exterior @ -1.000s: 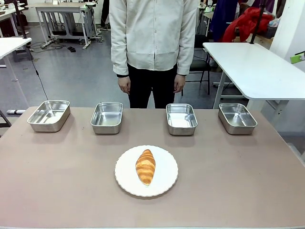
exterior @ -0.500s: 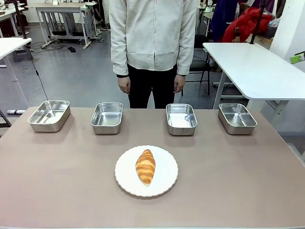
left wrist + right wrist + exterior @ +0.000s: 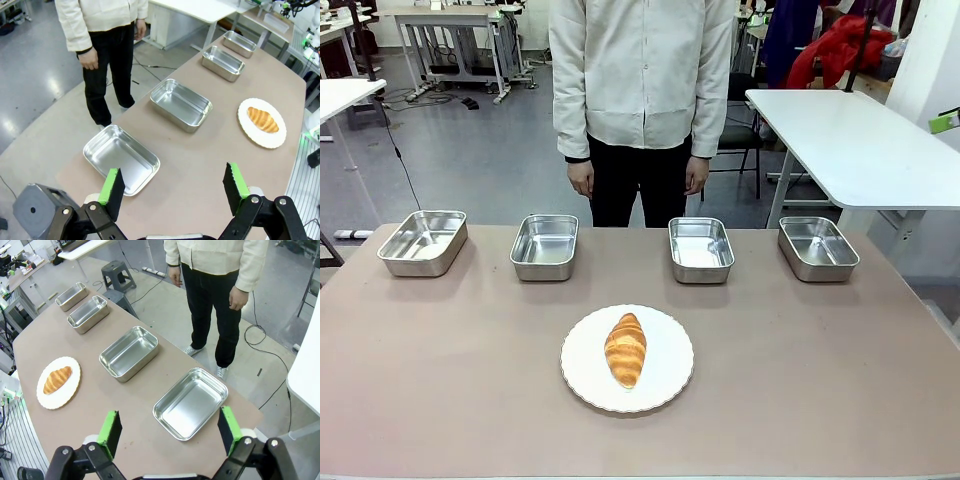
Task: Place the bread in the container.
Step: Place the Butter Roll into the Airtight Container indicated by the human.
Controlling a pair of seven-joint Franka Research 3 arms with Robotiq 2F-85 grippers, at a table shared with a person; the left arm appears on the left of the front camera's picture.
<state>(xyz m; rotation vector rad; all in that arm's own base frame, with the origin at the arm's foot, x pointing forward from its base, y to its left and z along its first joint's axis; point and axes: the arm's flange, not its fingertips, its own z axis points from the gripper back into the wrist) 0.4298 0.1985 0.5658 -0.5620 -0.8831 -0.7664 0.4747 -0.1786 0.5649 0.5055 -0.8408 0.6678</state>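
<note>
A golden-brown croissant (image 3: 625, 349) lies on a round white plate (image 3: 665, 372) at the middle of the table, nearer the robot's side. Four identical steel trays stand in a row along the far edge: far left (image 3: 422, 242), inner left (image 3: 544, 246), inner right (image 3: 700, 249), far right (image 3: 817, 247). All look empty. My left gripper (image 3: 174, 186) hangs open high above the far-left tray (image 3: 121, 158), with the croissant (image 3: 263, 119) far off. My right gripper (image 3: 169, 429) is open high above the far-right tray (image 3: 190, 403), and the croissant (image 3: 56, 379) lies well away.
A person (image 3: 642, 100) stands at the far side behind the two middle trays, arms hanging, hands (image 3: 582, 178) off the table. The brown tabletop (image 3: 440, 360) has bare room on both sides of the plate. A white table (image 3: 850, 140) stands at the back right.
</note>
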